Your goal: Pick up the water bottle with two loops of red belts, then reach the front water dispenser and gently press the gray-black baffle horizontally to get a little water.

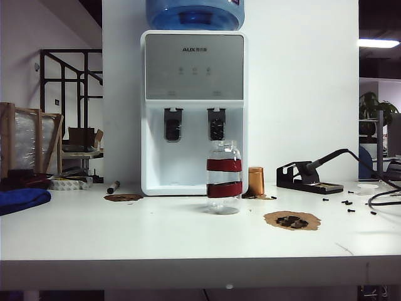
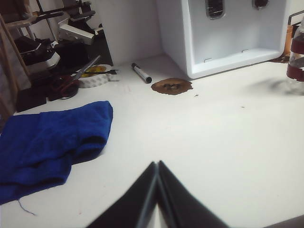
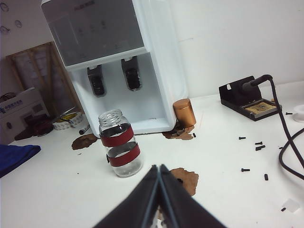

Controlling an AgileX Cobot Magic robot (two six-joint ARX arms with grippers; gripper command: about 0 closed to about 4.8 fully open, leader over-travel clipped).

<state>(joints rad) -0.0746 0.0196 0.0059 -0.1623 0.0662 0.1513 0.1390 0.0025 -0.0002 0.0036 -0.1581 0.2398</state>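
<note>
Water bottle: clear and uncapped, with two red bands, standing upright on the white table just in front of the dispenser's right side; nothing touches it
Water dispenser: white box with a silver-gray front panel and a blue jug on top, at the back of the table against the wall
Gray-black baffle: the right-hand paddle of the two, directly behind and above the bottle's mouth in the exterior view; its left-hand twin hangs beside it
Left gripper: both fingers pressed together, holding nothing, low over bare table, with the blue cloth to one side and the dispenser's base further ahead
Right gripper: fingers closed to a point, empty, aimed toward the bottle, which stands near but apart from the tips
Arms in the exterior view: neither one shows there
Copper-coloured cylinder: upright just right of the bottle, beside the dispenser's base
Soldering iron stand: further right, with small black screws scattered near it
Brown patch: on the table right of the bottle
Marker pen: lying left of the dispenser
</note>
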